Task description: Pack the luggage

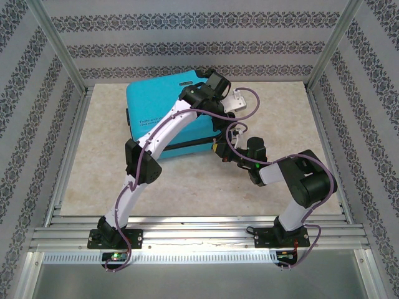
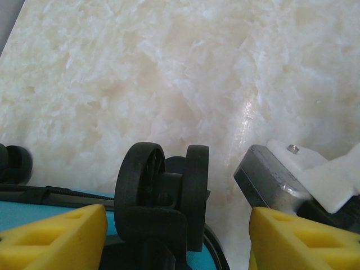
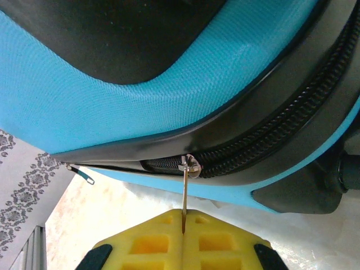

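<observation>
The pale marbled surface (image 1: 268, 193) fills the middle of the overhead view, and the turquoise luggage (image 1: 149, 106) lies flat on it, upper centre-left. At the bottom of the left wrist view, the left fingers (image 2: 50, 236) stand wide apart on either side of a black wheel (image 2: 163, 191). The right fingers (image 3: 152, 242), bottom centre of their view, pinch the thin metal zipper pull (image 3: 184, 185).
</observation>
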`<state>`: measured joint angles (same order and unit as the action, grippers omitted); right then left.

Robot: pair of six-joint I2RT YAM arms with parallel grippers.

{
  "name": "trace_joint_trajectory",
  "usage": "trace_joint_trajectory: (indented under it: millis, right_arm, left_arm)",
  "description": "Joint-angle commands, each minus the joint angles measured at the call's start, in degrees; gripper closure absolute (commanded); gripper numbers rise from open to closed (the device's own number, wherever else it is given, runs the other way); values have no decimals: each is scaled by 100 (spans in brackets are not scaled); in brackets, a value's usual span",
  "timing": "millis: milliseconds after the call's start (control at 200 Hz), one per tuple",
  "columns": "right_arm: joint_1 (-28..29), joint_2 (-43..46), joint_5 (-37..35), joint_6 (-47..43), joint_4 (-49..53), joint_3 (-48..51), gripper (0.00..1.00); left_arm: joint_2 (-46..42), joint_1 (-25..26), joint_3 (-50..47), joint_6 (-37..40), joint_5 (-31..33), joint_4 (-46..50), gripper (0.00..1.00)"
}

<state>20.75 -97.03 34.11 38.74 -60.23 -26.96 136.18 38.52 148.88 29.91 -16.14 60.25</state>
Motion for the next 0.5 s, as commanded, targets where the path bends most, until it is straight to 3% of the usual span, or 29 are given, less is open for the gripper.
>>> trace_joint_trajectory:
  millis: [0,325,495]
  right_arm:
    - [57,136,354,-33,-1000,-115,100]
    - [126,221,342,-172,-744,-161,100]
    - [140,229,321,-182,-709,-167,100]
  left_arm:
    - [176,-38,194,264,123,288,31]
    - [478,-7,185,310,518,55,32]
    - [558,6,168,327,759,-154,45]
